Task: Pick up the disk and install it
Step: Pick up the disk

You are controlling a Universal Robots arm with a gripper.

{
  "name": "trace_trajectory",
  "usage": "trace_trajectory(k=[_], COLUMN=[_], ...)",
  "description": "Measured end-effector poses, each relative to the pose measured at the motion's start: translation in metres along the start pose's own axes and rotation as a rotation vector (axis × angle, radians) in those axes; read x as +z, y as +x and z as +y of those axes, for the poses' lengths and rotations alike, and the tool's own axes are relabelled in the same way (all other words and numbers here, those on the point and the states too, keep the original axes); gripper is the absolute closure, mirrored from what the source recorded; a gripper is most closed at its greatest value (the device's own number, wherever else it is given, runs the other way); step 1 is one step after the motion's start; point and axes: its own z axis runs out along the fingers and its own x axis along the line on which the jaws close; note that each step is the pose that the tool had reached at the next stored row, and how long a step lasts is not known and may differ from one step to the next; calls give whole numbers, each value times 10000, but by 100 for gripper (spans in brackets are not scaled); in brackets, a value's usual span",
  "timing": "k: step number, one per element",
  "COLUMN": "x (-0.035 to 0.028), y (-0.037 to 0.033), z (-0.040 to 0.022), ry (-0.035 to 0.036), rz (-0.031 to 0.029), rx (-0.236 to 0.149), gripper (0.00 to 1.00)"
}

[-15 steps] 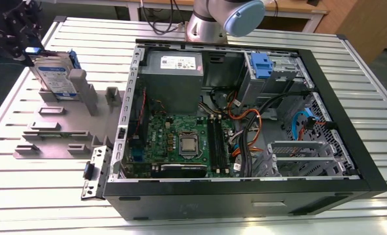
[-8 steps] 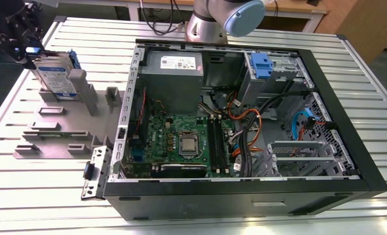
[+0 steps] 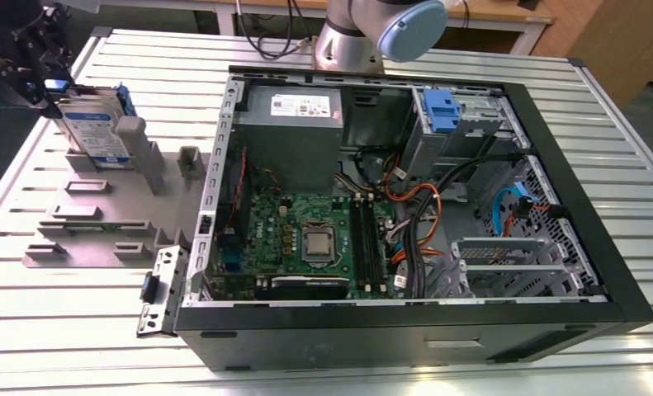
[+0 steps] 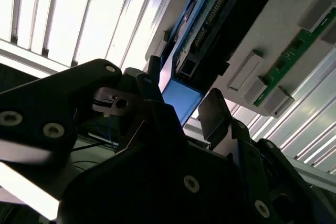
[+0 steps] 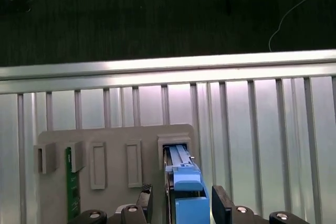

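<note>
The disk (image 3: pixel 92 130) stands on edge in an end slot of the grey fixture (image 3: pixel 97 224), which lies beside the open computer case (image 3: pixel 338 334). The gripper (image 5: pixel 181 196) straddles the disk's upper edge. Its fingers (image 5: pixel 221 204) are spread to either side with slight gaps, clasping nothing.

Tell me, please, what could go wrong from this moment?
1. The gripper appears to straddle the disk off-centre in the first wrist view; closing may tilt it in the grey holder.
2. Loose cables cross the computer case near the drive bay and could snag the disk on insertion.
</note>
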Motion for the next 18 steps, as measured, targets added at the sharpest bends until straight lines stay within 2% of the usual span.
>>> trace_trajectory(k=[1, 6, 16, 17, 18], x=[17, 75, 79, 80, 80], y=[-1, -3, -3, -7, -11], z=[3, 28, 34, 34, 34], ry=[-4, 5, 12, 14, 13], rz=[-8, -55, -57, -58, -57], rx=[-140, -143, -145, -143, -143], gripper=[44, 44, 45, 52, 52])
